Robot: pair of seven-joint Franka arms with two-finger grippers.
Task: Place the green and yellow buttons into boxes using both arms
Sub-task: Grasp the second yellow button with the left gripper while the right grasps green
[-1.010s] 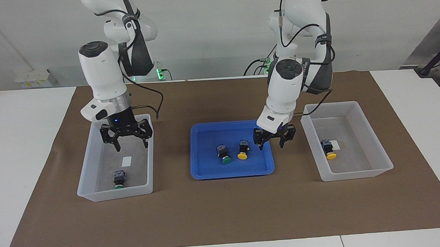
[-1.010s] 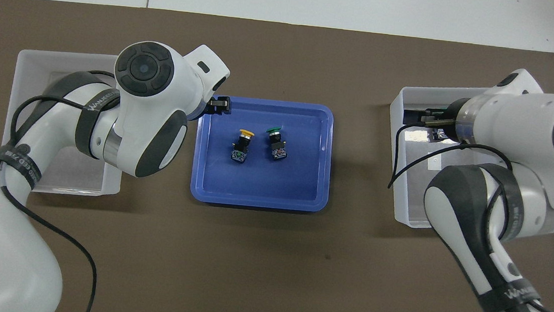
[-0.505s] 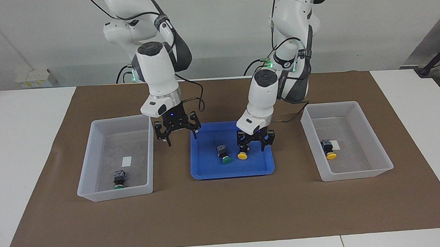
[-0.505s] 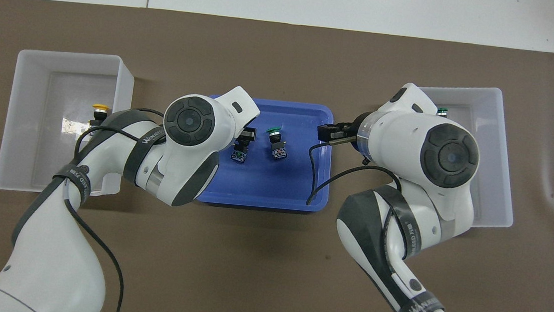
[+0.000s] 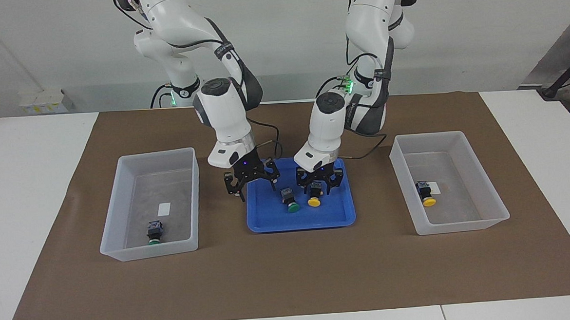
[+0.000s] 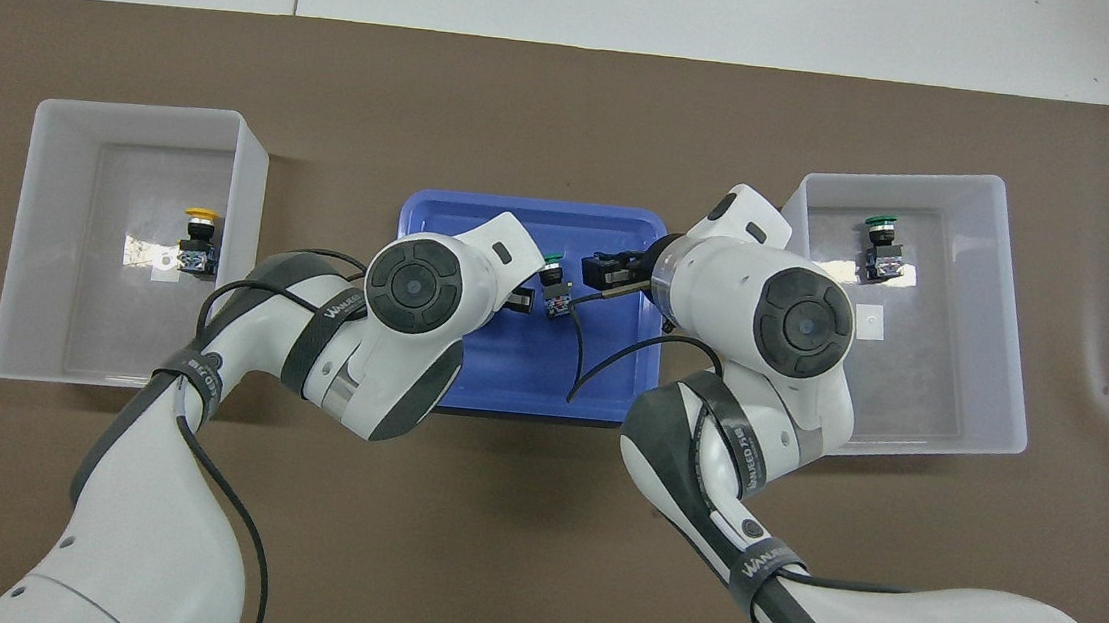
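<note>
In the facing view the blue tray (image 5: 299,220) holds a green button (image 5: 291,202) and a yellow button (image 5: 314,196) side by side. My left gripper (image 5: 316,186) is down at the yellow button, open, with a finger on either side of its black body. My right gripper (image 5: 258,189) hangs open over the tray's edge toward the right arm's end, beside the green button (image 6: 554,286). From overhead my left wrist hides the tray's yellow button. One box (image 5: 113,217) holds a green button (image 5: 154,232); the other box (image 5: 487,179) holds a yellow button (image 5: 426,194).
Brown paper (image 5: 291,276) covers the table under the tray and both boxes. The boxes stand at either end of the tray (image 6: 529,375), each with a small white label inside. Both arms crowd close together over the tray.
Both arms swung in from the boxes to the tray. The left gripper came down around the tray's yellow button. The right gripper travelled from its box to the tray's edge and lowered.
</note>
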